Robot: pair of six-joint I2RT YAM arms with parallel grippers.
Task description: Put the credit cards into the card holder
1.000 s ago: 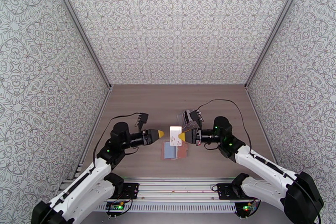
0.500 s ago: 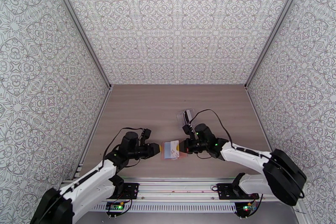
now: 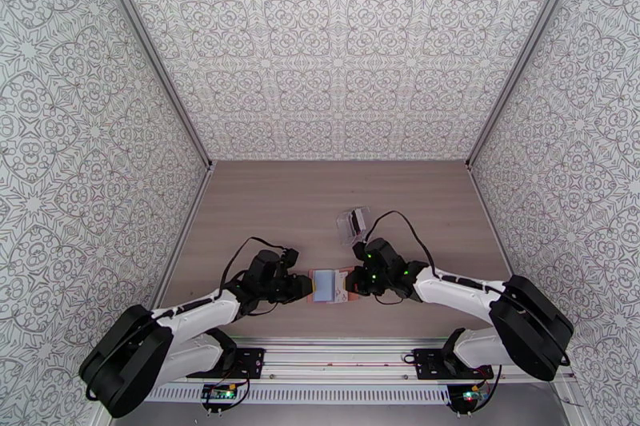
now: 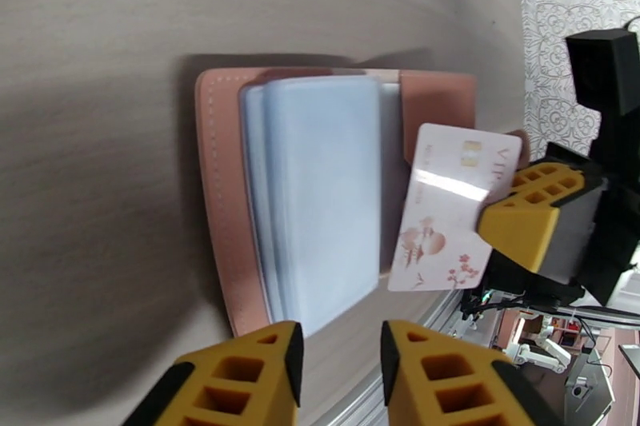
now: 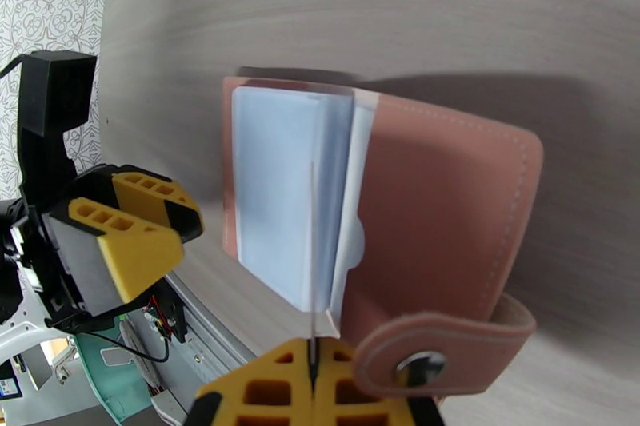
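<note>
Jaws of the right gripper are pressed fully together on one white credit card, which they pinch at one edge. The card has a gold chip and a small blossom print. It is held on its edge and not flat, so the right wrist camera sees it as only a thin line above the blue-grey pockets.

The left gripper has its jaws a narrow way apart, and nothing is between them. It hovers just beside the left edge of the card holder; I cannot tell if it touches the leather.

The card holder lies open on the table, between the two grippers. Its pockets are stacked on the left half, the bare pink flap with the snap tab is on the right.

The coming move depends on one relation. The card is at the right side of the pocket stack, and its long side runs about parallel to the long side of the pockets. The right arm is the nearer one. I judge that the card must tilt flatter and slide leftward into a pocket while the left gripper steadies the holder. Which pocket mouth it aims at is not visible.
</note>
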